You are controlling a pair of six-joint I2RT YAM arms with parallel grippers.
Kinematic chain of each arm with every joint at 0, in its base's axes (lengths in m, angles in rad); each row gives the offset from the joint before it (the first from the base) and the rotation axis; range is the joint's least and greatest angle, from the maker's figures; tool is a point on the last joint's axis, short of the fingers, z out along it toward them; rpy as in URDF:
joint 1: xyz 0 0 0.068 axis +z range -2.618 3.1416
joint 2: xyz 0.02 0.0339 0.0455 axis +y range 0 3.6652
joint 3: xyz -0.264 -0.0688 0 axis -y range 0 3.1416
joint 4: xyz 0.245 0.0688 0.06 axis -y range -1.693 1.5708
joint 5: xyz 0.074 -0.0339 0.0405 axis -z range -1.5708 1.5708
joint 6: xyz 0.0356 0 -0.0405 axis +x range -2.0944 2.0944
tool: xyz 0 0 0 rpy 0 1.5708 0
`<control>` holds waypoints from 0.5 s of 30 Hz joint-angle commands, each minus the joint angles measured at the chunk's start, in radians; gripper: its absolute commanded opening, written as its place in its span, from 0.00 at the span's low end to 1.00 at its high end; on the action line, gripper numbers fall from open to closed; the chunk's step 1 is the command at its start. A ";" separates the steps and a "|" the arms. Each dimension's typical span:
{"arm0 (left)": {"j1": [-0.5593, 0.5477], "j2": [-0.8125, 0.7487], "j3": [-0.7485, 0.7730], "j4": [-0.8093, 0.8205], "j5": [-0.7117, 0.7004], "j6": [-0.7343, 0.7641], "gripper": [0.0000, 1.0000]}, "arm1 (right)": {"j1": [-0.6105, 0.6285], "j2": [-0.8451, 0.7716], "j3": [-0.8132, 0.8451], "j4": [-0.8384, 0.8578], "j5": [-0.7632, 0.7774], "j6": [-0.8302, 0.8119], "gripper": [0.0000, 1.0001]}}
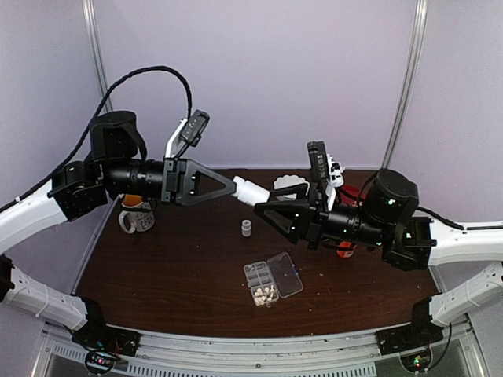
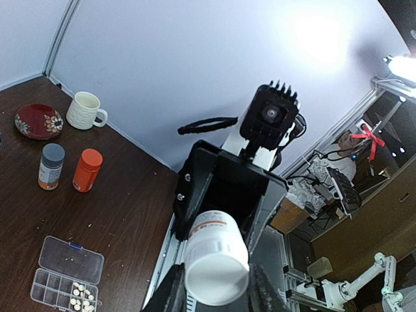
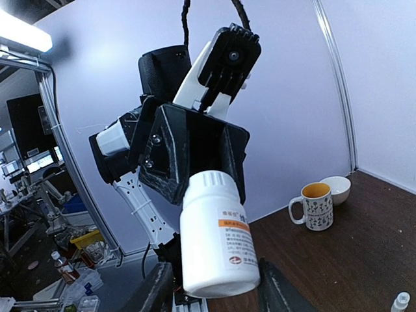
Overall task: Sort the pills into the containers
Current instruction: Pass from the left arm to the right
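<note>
My left gripper [image 2: 218, 296] is shut on the ribbed cap end of a white bottle [image 1: 250, 191] with an orange label band, held level above the table's back. My right gripper [image 3: 218, 292] faces it. Its fingers [image 3: 156, 289] flank the bottle's [image 3: 218, 240] base and stand open, a slim gap on each side. The pills [image 1: 265, 295] lie as a pale cluster in the near cells of the clear organiser, the containers [image 1: 258, 276], with its lid [image 1: 285, 274] folded open. The left wrist view shows the same box [image 2: 65, 270] and pills [image 2: 81, 300] at lower left.
A tiny white bottle [image 1: 246, 228] stands mid-table. A patterned mug [image 1: 135, 217] sits at the left. A white bowl [image 1: 289, 184] is at the back. An orange bottle [image 2: 87, 170], a grey-capped bottle [image 2: 51, 166], a white mug [image 2: 86, 110] and a red plate [image 2: 39, 121] stand on the right side.
</note>
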 commanded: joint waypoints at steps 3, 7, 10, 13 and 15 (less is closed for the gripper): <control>0.006 -0.011 0.000 0.088 0.012 -0.029 0.12 | 0.003 -0.013 -0.009 0.059 -0.015 -0.004 0.38; 0.006 0.002 0.004 0.090 0.023 -0.044 0.11 | 0.003 -0.009 -0.001 0.056 -0.013 -0.008 0.34; 0.006 0.007 0.002 0.089 0.021 -0.055 0.11 | 0.003 -0.014 -0.010 0.065 -0.014 -0.008 0.33; 0.006 0.013 0.002 0.090 0.020 -0.067 0.10 | 0.003 -0.022 -0.016 0.063 -0.008 -0.014 0.33; 0.006 0.019 0.002 0.088 0.017 -0.078 0.10 | 0.003 -0.028 -0.017 0.053 0.010 -0.019 0.31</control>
